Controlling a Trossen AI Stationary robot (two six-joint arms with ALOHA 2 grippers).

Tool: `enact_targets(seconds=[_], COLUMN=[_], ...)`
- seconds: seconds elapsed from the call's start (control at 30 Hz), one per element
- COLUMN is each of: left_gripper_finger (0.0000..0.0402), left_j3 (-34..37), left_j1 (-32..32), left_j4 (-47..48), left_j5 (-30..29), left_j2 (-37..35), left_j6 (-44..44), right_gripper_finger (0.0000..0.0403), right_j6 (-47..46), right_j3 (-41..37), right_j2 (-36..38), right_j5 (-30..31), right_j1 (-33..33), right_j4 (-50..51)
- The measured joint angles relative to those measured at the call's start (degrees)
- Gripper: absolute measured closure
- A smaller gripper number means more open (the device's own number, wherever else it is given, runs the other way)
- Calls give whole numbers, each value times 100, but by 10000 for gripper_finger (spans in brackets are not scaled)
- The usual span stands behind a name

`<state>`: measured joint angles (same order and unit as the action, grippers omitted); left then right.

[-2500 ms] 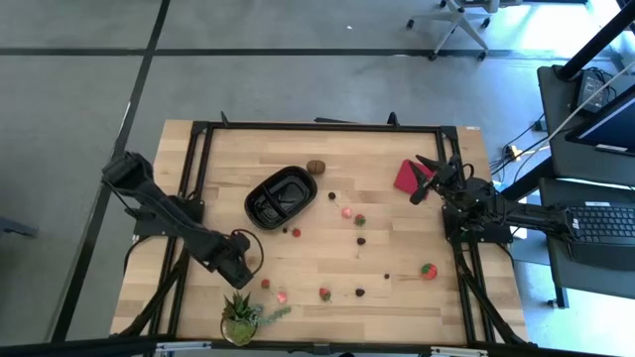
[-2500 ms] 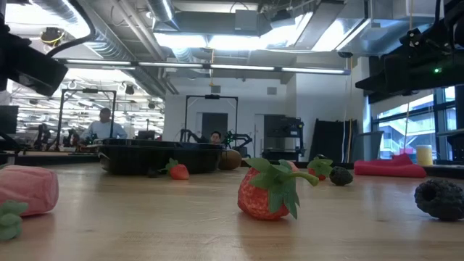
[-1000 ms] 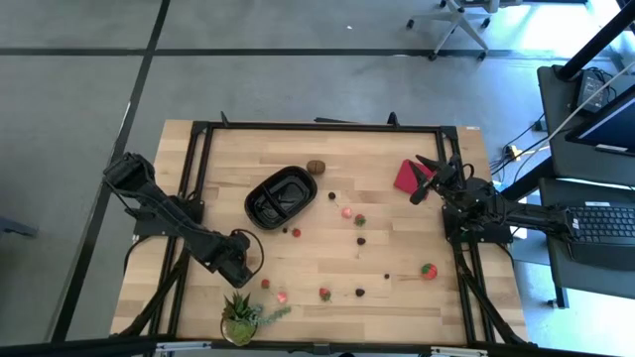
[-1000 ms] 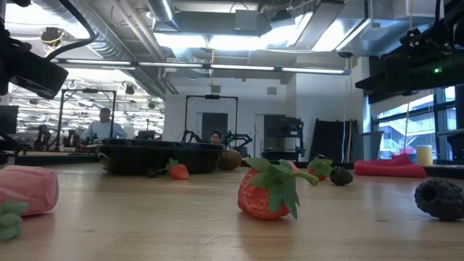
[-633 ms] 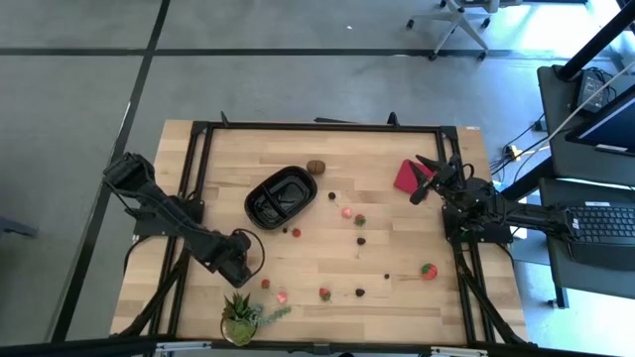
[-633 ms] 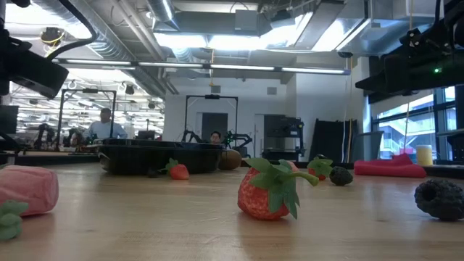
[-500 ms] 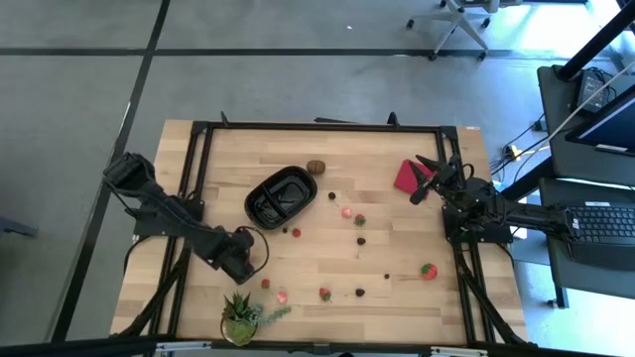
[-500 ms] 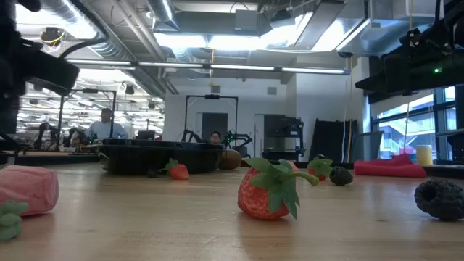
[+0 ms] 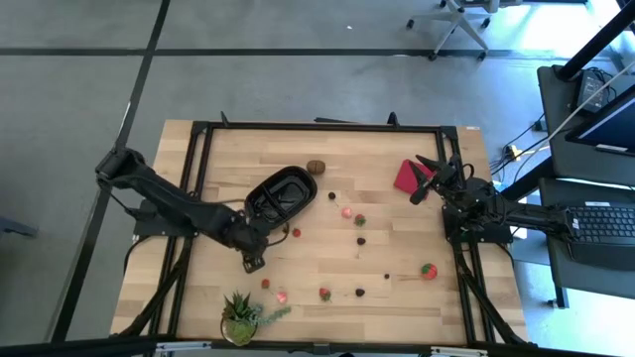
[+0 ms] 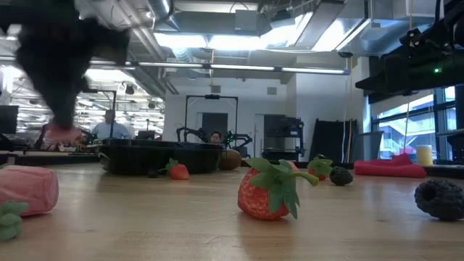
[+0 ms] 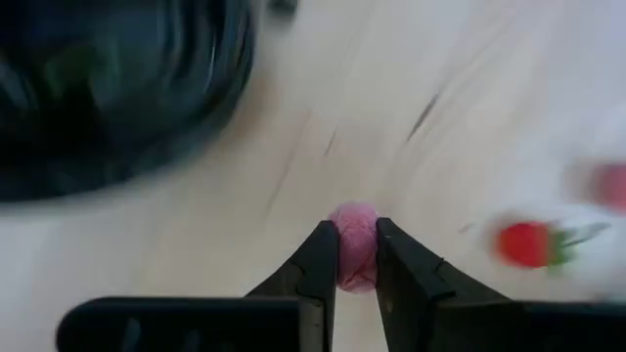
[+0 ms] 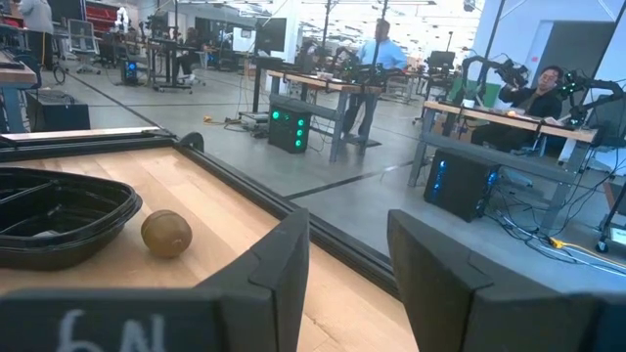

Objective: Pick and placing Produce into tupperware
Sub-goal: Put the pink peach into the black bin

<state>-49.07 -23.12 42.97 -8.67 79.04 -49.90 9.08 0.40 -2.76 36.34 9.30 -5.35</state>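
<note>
My left gripper (image 9: 269,231) hangs just near-left of the black tupperware (image 9: 281,194), shut on a small pink round fruit piece (image 11: 356,256). The low view shows that piece (image 10: 61,134) under the blurred dark gripper. Loose produce lies on the wood: a brown round piece (image 9: 317,167) beyond the tupperware, red pieces (image 9: 346,211) (image 9: 428,269) and dark berries (image 9: 361,240). My right gripper (image 9: 427,180) waits open over the flat red square (image 9: 406,177) at the far right. My left gripper pinches the pink piece by its two opposite sides (image 11: 356,279) between the ends of its two fingers (image 11: 321,256). The fingers come down at a slant from the table's left. The piece is lifted clear of the table.
A green potted plant (image 9: 241,315) stands at the near edge, left of centre. More pieces lie near it: a pink one (image 9: 281,297), a strawberry (image 10: 268,192) and a dark berry (image 10: 441,197). A small red piece (image 9: 296,232) lies beside the tupperware. People stand in the room beyond (image 12: 377,49).
My left gripper has shut on the pink piece, lifted it off the wood and swung toward the far edge and the right, up to the tupperware's near side. The right arm has kept still.
</note>
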Motion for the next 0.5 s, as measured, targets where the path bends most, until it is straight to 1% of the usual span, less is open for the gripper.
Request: enact_targets(seconds=[0.07, 0.2, 0.27, 0.37, 0.5], left_gripper_finger=[349, 344, 345, 345, 333], left_j3=[-203, -474, -516, -447, -177], left_j1=[119, 441, 669, 1028, 1522], left_j4=[-18, -35, -69, -350, -1138], left_j5=[-422, -1728, -2181, -2547, -2517], left_j2=[-174, -412, -436, -396, -221], left_j6=[567, 1661, 2040, 2276, 2856], right_gripper_finger=[260, 260, 260, 260, 260], right_j6=[1, 7, 3, 2, 2], right_j3=[0, -2, -1, 0, 0], right_j2=[0, 0, 0, 0, 2], right_j5=[1, 0, 0, 2, 2], right_j1=[0, 0, 0, 0, 0], right_j4=[0, 0, 0, 0, 0])
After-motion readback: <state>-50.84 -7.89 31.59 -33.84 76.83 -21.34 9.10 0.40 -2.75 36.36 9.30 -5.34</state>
